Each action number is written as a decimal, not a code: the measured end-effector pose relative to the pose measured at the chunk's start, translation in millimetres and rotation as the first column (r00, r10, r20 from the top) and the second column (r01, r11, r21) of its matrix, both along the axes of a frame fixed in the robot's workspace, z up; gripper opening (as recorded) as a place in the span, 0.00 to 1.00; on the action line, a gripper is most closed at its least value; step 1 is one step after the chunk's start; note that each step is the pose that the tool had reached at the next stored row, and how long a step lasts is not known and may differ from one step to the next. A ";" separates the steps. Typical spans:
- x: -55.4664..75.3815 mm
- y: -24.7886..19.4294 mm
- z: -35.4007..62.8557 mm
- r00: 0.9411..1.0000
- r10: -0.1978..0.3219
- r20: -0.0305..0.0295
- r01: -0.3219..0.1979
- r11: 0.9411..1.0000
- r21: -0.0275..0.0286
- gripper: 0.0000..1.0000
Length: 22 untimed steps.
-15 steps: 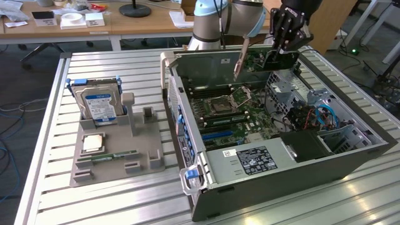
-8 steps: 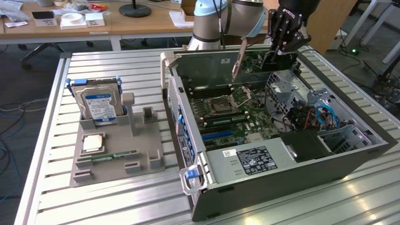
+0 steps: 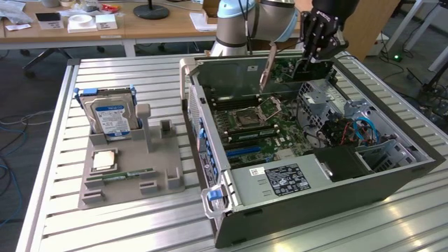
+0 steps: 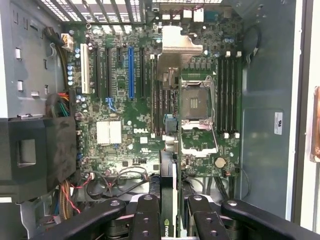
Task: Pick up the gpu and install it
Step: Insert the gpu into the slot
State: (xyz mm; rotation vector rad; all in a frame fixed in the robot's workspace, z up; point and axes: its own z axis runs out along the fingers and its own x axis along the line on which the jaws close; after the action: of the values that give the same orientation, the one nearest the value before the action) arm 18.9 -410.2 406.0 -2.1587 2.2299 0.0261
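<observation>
While its jaws are clamping the thin black gpu (image 4: 168,172), the black gripper (image 4: 172,202) is hovering over the green motherboard (image 4: 125,135), apparently needing slot alignment.

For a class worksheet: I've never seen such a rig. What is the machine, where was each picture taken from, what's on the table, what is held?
It is a robot arm with a two-fingered tool. One picture comes from a camera standing off the arm; the other from a camera on its wrist, looking into an open computer case. On the table beside the case sits a grey holder with a hard drive, a chip and a memory stick. The tool grips the gpu, a thin dark card, above the motherboard.
</observation>
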 end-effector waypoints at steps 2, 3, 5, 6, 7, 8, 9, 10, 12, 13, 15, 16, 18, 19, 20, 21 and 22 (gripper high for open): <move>-0.1 -2.7 0.0 1.000 0.000 0.000 0.000 1.000 0.000 0.26; -0.2 -3.9 0.0 1.000 0.000 0.000 0.000 1.000 0.000 0.26; -0.3 -6.0 0.0 1.000 0.000 0.000 0.000 1.000 0.000 0.26; -0.4 -6.6 0.0 1.000 0.000 0.000 0.000 1.000 0.000 0.26; -0.4 -6.7 0.0 1.000 0.000 0.000 0.000 1.000 0.000 0.26; -0.4 -6.7 0.0 1.000 0.000 0.000 0.000 1.000 0.000 0.26; -0.3 -6.7 0.0 1.000 0.000 0.000 0.000 1.000 0.000 0.26; -0.3 -6.7 0.0 1.000 0.000 0.000 0.000 1.000 0.000 0.26; -0.3 -6.7 0.0 1.000 0.000 0.000 0.000 1.000 0.000 0.26; -0.3 -6.7 0.0 1.000 0.000 0.000 0.000 1.000 0.000 0.26; -0.3 -6.7 0.0 1.000 0.000 0.000 0.000 1.000 0.000 0.26; -0.3 -6.7 0.0 1.000 0.000 0.000 0.000 1.000 0.000 0.26; -0.3 -6.7 0.0 1.000 0.000 0.000 0.000 1.000 0.000 0.26; -0.3 -6.7 -0.2 1.000 0.000 0.000 0.000 1.000 0.000 0.26; -0.3 -6.7 -0.8 1.000 0.000 0.000 0.000 1.000 0.000 0.26; -0.3 -6.8 -2.0 1.000 0.000 0.000 0.000 1.000 0.000 0.26; -0.3 -6.8 -3.4 1.000 0.000 0.000 0.000 1.000 0.000 0.26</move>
State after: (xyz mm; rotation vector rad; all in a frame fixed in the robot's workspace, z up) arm 18.6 -417.0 402.7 -2.1587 2.2299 0.0262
